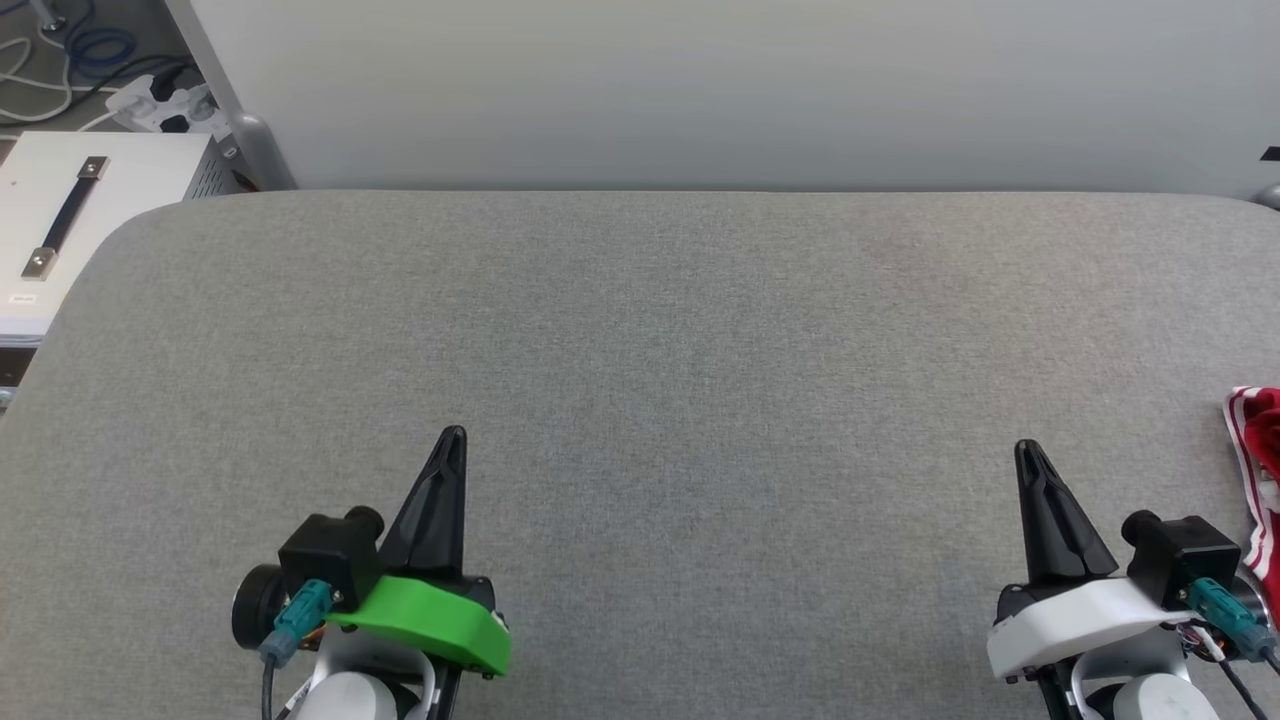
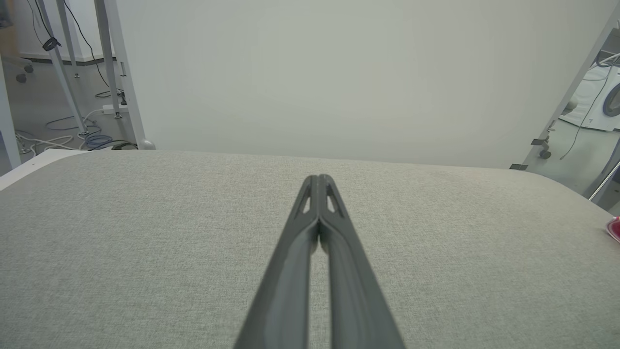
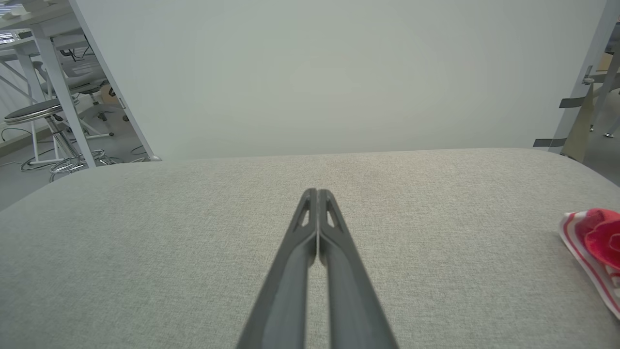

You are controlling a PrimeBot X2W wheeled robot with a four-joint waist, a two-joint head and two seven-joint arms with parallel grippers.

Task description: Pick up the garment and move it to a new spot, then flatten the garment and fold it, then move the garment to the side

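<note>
The garment [image 1: 1262,470] lies bunched at the far right edge of the grey table, red with red-white striped trim, mostly cut off by the frame. In the right wrist view the garment [image 3: 595,245] sits off to the right of my fingers; a red sliver of the garment [image 2: 614,228] shows in the left wrist view. My right gripper [image 1: 1028,452] hovers low at the front right, shut and holding nothing, a short way left of the cloth. My left gripper [image 1: 452,438] is at the front left, shut and holding nothing, far from the cloth.
The grey padded table [image 1: 660,330] spreads wide between and beyond both grippers, backed by a pale wall panel [image 1: 720,90]. A white cabinet [image 1: 70,220] with a black handle stands off the table's left corner, with cables and a power strip [image 1: 165,100] behind it.
</note>
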